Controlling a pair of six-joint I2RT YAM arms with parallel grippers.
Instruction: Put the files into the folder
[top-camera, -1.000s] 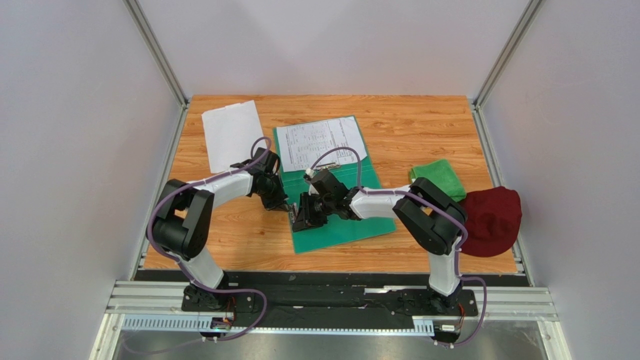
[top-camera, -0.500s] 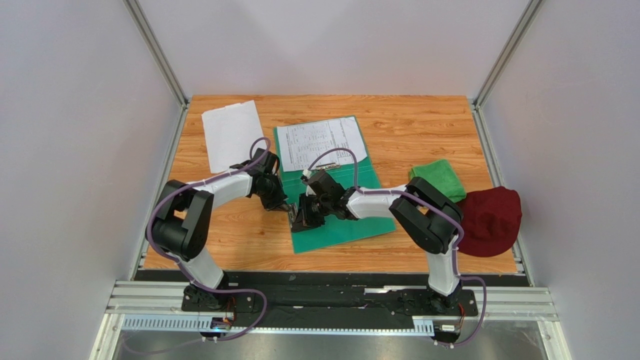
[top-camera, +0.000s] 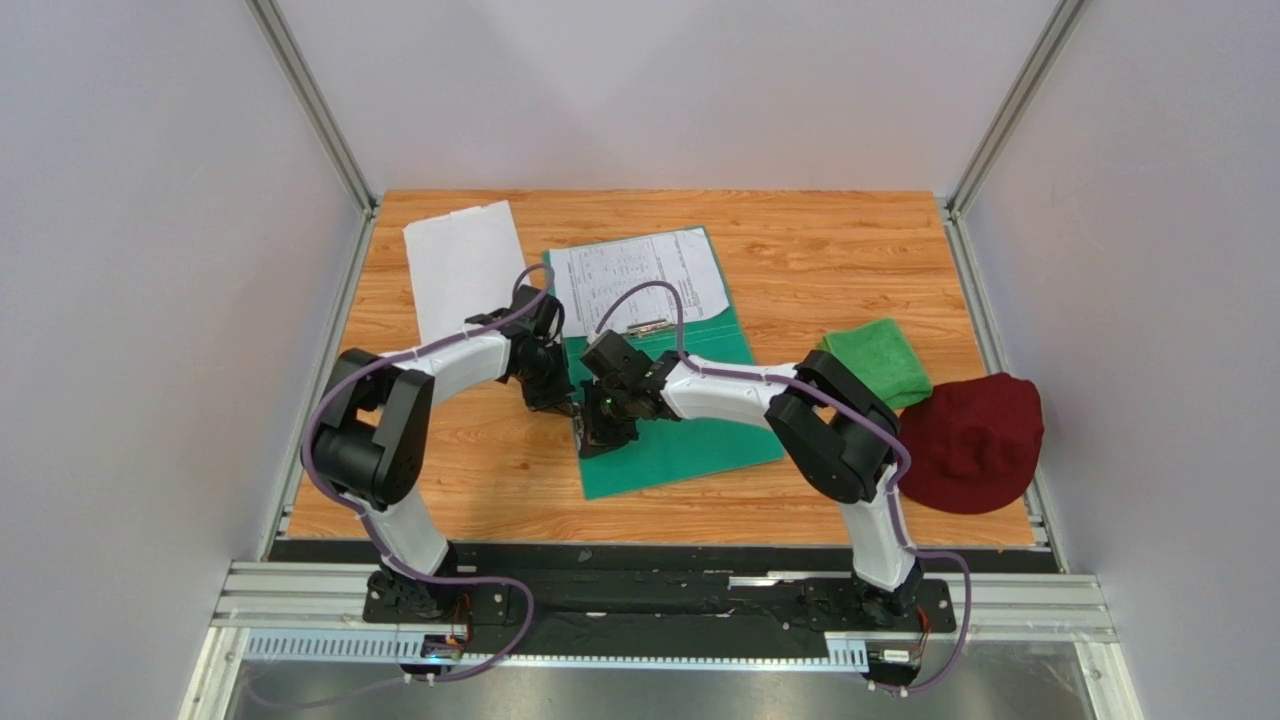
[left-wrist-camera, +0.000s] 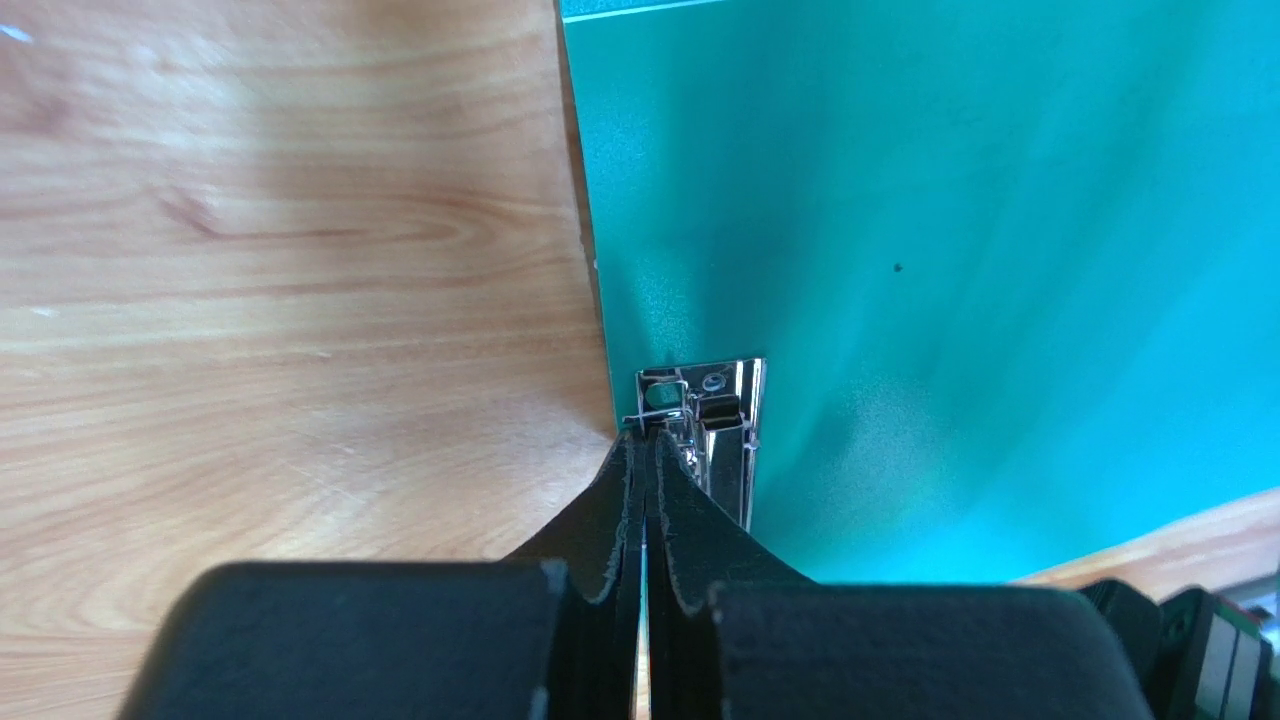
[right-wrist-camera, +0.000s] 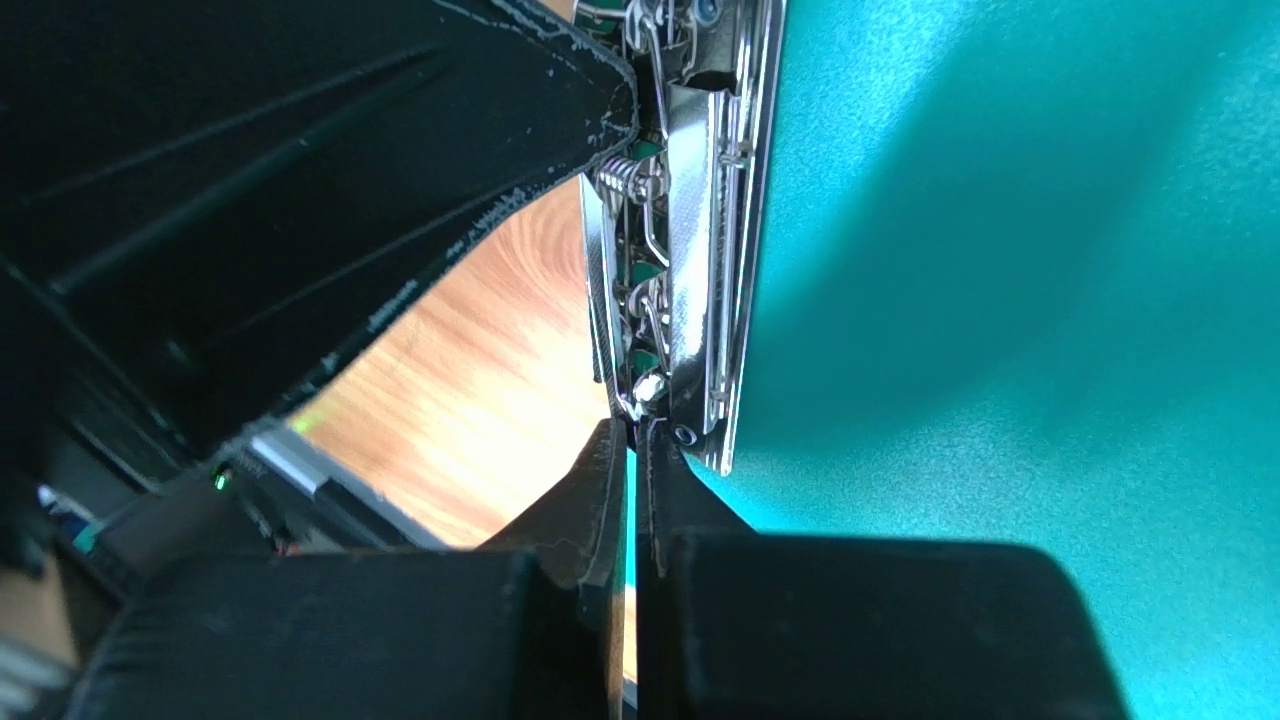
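Opening the metal clip seems the step in hand: at the left edge of the folder, mid-surface, the left gripper and right gripper each have fingers together, tips on it. 1 printed file lies on the folder's far end and 1 blank-side file at the far-left corner; next the clip likely needs lifting

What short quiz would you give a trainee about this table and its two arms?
1. True or false: the printed sheet rests on the folder.
2. What lies beside the green cloth? A) dark red cap B) mug C) book
3. Fill in: the left end effector and right end effector are both ____ by the folder's metal clip.
Key: 1 true; 2 A; 3 shut.
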